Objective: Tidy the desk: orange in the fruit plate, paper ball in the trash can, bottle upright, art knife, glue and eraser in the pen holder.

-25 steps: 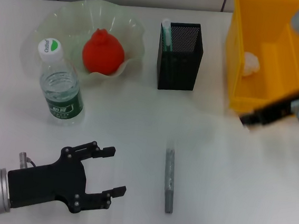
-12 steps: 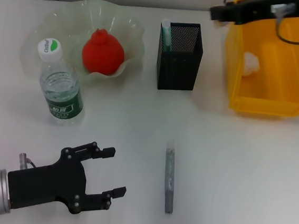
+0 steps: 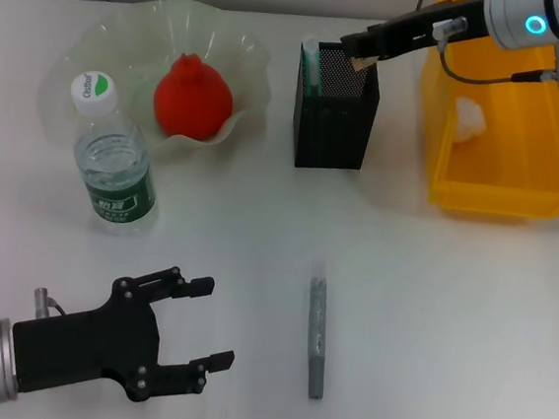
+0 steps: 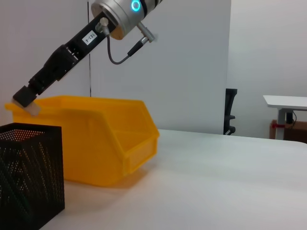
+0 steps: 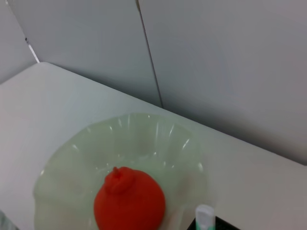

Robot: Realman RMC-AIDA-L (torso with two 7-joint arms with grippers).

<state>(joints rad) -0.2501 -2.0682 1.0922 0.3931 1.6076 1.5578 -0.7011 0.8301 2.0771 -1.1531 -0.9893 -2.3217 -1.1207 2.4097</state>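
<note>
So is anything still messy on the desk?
Yes: the grey art knife lies loose on the table, away from the pen holder. The right gripper holds the eraser above the holder.

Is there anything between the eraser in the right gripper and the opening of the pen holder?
Nothing visible. The right gripper holds the eraser just above the open pen holder; a white-capped stick stands in its far-left corner.

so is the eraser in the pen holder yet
Not yet. The right gripper holds the eraser just above the pen holder; the left wrist view shows it clear of the rim.
</note>
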